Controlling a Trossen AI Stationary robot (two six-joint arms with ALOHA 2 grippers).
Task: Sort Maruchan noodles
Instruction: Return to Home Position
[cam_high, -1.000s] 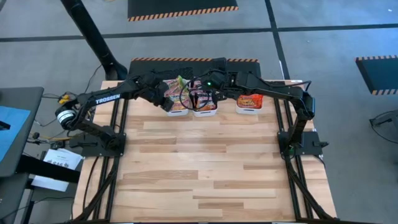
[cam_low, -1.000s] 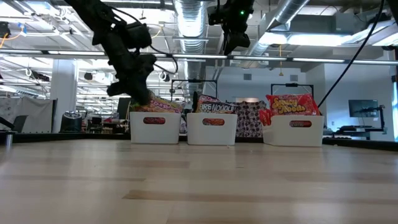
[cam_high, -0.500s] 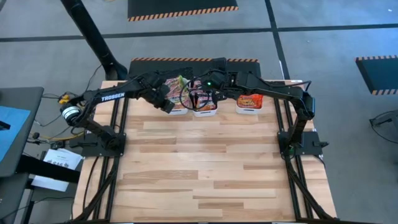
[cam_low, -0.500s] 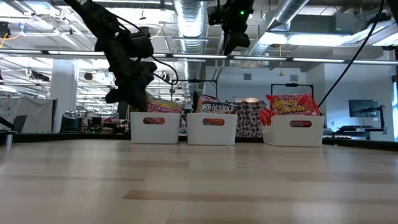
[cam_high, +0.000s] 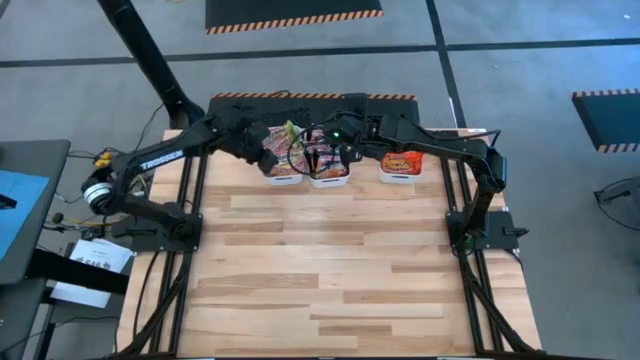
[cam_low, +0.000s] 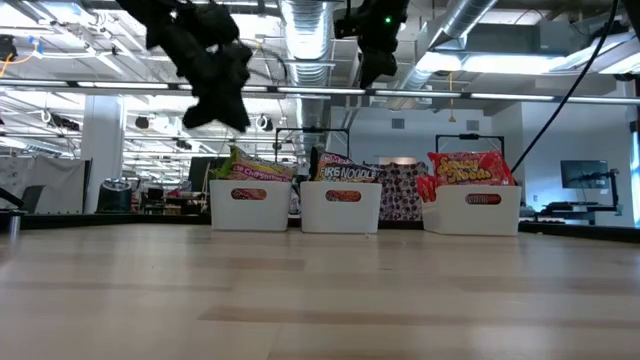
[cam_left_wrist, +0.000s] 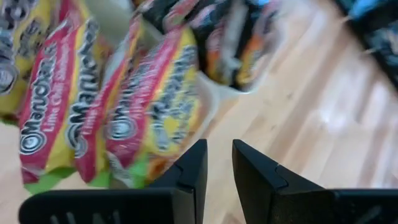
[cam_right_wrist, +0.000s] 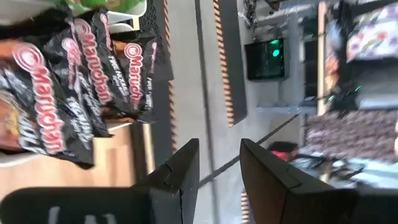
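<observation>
Three white trays stand in a row at the table's far edge. The left tray holds green-yellow Maruchan packets, standing on edge. Dark packets fill the middle tray, and red packets fill the right tray. My left gripper hangs well above the left tray; its fingers are a narrow gap apart with nothing between them. My right gripper hovers high over the middle tray, open and empty.
The wooden tabletop in front of the trays is bare. Both arms reach over the far edge from the table's sides. Behind the table are a patterned bag and the room's fittings.
My left gripper has risen from the packets in the left tray to well above it, holding nothing. The green-yellow packets stay in the tray. My right gripper has kept still.
</observation>
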